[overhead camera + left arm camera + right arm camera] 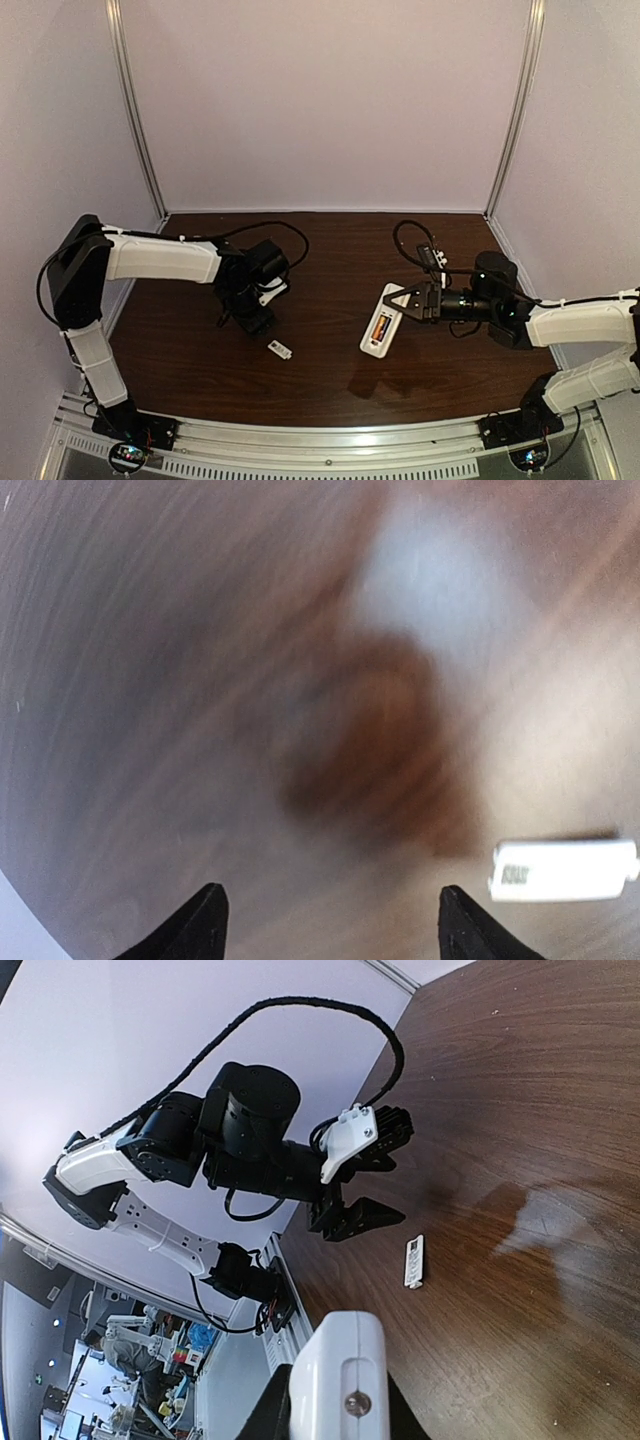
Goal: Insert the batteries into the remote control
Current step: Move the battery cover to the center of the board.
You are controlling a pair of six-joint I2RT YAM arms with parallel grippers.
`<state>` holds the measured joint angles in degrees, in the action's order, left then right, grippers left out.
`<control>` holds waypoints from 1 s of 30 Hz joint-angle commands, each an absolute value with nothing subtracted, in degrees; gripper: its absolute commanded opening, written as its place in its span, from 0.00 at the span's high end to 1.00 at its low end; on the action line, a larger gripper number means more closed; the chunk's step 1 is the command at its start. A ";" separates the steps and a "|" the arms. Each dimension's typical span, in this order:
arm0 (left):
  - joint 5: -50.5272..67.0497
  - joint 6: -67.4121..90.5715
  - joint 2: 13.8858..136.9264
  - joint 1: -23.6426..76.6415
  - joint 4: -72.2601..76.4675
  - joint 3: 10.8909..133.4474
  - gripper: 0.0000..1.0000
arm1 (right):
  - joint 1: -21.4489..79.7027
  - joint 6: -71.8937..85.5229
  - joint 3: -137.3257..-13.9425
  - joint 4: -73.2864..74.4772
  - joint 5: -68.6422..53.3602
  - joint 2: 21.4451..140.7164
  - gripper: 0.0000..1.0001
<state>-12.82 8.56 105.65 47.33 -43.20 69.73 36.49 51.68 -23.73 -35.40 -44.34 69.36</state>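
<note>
The right hand [402, 300] is closed on one short end of the remote control [381, 326], its two dark fingers pressed against either side of the white body. In the right wrist view that gripped end of the handset [336, 1365] fills the space between the fingers. The rest of the remote control stretches away from the hand over the dark wooden worktop [330, 240], back side up. Its free end is held clear of the wood. In the open recess, just ahead of the right hand's fingertips, sits an orange battery [383, 327]. The purple one cannot be made out, as the recess is too small in the overhead view to show more. The left hand [256, 318] is well apart from the remote control and points down at the worktop. Its fingers are spread wide with nothing between them, and the left wrist view shows only blurred wood in the gap [335, 930]. A small flat white cover piece [565, 868] lies on the worktop just outside one fingertip of the left hand, apart from it. Seen from above, the same piece [280, 349] lies between the two hands, nearer the left one.
</note>
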 commanded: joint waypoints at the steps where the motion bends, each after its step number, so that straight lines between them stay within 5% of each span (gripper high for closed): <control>1: -9.04 13.62 101.42 47.68 -47.24 66.24 0.27 | 36.12 50.48 -23.64 -35.05 -44.19 67.23 1.00; 30: -10.76 12.23 114.77 51.42 -38.65 73.95 0.27 | 35.71 50.38 -23.88 -35.99 -44.94 68.62 1.00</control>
